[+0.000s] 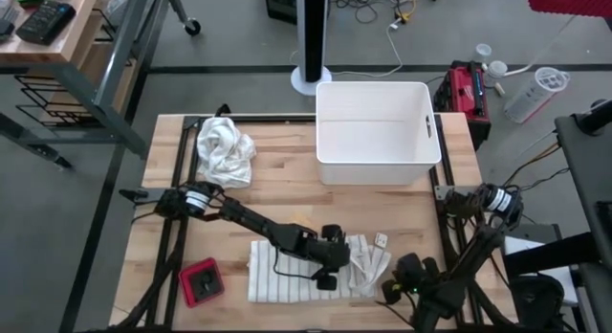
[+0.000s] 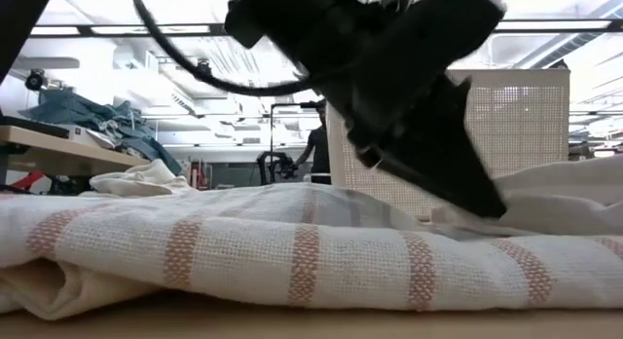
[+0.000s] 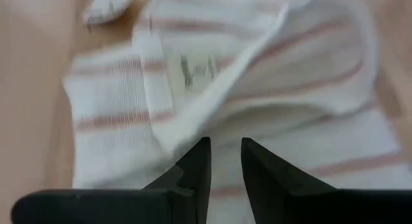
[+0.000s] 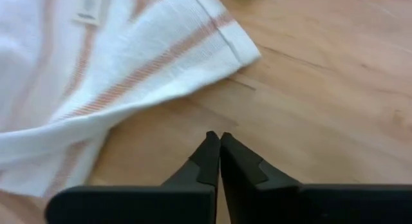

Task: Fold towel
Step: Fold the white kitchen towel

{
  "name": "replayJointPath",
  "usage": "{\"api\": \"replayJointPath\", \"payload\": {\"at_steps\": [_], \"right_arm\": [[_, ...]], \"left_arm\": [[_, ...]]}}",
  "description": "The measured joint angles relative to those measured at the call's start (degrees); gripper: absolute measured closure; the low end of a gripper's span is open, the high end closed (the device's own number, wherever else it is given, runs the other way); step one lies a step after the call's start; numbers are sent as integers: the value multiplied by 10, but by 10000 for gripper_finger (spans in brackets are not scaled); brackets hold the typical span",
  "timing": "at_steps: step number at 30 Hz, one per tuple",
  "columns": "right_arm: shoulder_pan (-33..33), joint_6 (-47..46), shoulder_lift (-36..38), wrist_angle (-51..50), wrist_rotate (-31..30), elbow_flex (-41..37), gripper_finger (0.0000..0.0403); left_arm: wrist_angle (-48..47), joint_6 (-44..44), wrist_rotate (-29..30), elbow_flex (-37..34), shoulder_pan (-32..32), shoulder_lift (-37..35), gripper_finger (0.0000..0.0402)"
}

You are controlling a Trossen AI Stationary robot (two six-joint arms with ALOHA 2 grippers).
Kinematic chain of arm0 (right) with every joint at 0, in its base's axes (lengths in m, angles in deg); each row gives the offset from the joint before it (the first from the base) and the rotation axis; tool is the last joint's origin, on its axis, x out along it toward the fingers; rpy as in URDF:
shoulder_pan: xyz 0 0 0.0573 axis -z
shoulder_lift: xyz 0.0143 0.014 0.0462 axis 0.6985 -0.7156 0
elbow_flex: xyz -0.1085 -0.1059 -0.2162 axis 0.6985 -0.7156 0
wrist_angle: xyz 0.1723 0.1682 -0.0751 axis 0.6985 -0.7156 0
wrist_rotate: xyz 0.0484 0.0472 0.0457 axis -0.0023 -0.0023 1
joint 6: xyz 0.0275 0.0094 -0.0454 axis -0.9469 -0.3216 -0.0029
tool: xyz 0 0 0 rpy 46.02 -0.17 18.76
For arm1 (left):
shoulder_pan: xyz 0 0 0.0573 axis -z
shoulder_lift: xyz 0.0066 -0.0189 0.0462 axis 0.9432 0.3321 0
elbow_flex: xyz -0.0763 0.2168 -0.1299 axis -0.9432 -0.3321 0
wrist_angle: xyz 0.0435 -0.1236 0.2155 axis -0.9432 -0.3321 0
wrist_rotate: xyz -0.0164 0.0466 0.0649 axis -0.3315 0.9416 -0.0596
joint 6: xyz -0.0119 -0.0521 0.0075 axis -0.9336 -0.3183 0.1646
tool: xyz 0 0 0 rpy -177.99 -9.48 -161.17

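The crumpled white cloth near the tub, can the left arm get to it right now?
Probably yes. The crumpled white cloth lies bare on the table's left side, nothing on it. The left end effector is over the striped towel, so it must swing back first.

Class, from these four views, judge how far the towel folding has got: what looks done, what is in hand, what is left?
Done: the striped towel lies on the table partly doubled, its right end rumpled. In hand: the left gripper hangs over the towel, fingers slightly apart, most likely pinching its cloth; the right gripper is shut and empty over bare wood beside a towel corner. Left: smoothing that end and finishing the folds. A second, crumpled cloth lies untouched.
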Motion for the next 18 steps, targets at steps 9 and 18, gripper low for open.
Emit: {"api": "replayJointPath", "payload": {"at_steps": [9, 18], "right_arm": [[-33, -36, 1, -4, -71, 0, 397], [-38, -38, 4, -35, -109, 0, 402]], "left_arm": [[11, -1, 12, 2, -22, 6, 326], [77, -9, 15, 2, -33, 8, 326]]}}
